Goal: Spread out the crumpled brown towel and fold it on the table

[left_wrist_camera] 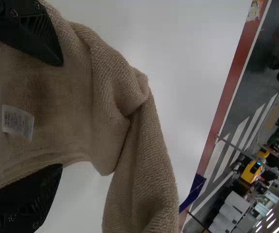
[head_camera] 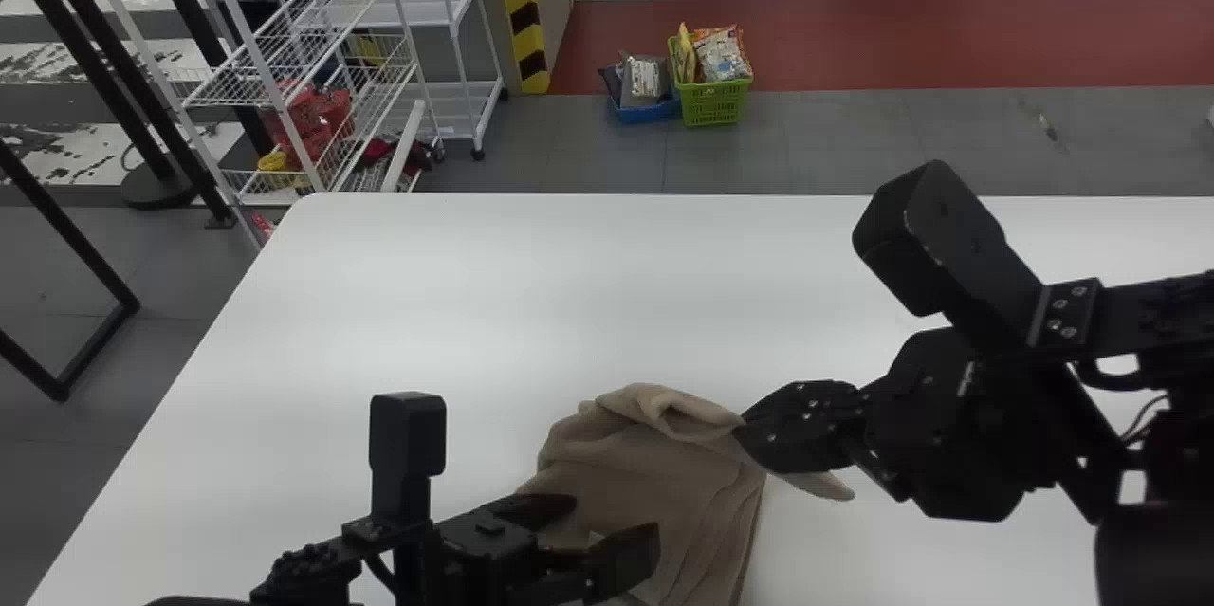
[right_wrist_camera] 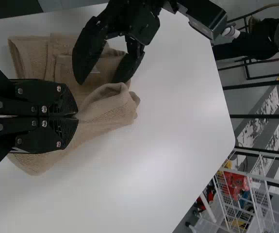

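Left pose: my black left arm (head_camera: 313,568) enters at the bottom edge, low, reaching to my right over the near part of the towel.
Left grip: my two-fingered black left gripper (head_camera: 615,523) is open, its fingers spread wide; the left wrist view shows a small white tag (left_wrist_camera: 18,121) between them.
Right pose: my black right arm (head_camera: 1005,416) comes in from the right edge, its gripper angled leftward.
Right grip: my matching right gripper (head_camera: 742,428) is closed on the raised fold at the towel's right side.
Towel: the soft brown cloth towel (head_camera: 654,483) lies partly folded and rumpled on the smooth white table (head_camera: 427,303), near its front.
Direction: its visible long axis runs near to far; a loose corner points rightward past my right fingertips.
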Controlling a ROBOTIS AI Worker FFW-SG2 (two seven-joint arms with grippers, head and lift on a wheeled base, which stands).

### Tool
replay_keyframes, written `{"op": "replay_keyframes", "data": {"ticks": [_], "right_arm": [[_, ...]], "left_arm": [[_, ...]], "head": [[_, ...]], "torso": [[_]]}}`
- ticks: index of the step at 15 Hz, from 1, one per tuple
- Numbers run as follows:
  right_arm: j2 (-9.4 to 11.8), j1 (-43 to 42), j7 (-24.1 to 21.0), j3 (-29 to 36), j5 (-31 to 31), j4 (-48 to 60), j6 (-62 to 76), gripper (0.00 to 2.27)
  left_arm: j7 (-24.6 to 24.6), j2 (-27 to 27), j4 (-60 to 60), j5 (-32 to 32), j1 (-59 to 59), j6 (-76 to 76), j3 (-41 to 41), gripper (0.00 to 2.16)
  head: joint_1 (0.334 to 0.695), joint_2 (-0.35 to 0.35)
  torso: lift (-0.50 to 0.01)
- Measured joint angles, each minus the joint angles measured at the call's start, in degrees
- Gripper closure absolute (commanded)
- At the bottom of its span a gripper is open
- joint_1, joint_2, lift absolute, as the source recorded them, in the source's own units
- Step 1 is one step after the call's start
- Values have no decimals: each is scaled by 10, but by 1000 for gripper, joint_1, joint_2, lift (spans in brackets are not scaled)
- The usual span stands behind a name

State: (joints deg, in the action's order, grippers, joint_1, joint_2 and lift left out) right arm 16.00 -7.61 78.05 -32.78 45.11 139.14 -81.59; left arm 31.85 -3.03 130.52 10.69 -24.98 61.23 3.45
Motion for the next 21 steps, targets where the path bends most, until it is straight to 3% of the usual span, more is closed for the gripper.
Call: {"op": "replay_keyframes", "data": {"ticks": [2,11,16,19,21], "right_arm": [[-4,-13,0,9,-1,-15,5,1224],[-54,-39,0,-5,13,-96,55,1224],[-67,-43,0,-18,28,-126,72,1224],[-74,-43,0,-19,28,-131,82,1224],[-75,-41,0,-23,29,-128,77,1224]], "left_arm": [[0,0,2,-2,-8,-3,-7,235],[-25,-2,35,-6,-38,-3,-54,242],[-23,-5,115,56,-78,40,-41,238],[-27,-5,140,65,-89,41,-21,242],[-31,-4,126,38,-90,-14,-6,242]], "head": [[695,119],[695,105],[695,98],[695,127],[695,157]], "torso": [[-127],[-127],[-127],[-127],[-127]]}}
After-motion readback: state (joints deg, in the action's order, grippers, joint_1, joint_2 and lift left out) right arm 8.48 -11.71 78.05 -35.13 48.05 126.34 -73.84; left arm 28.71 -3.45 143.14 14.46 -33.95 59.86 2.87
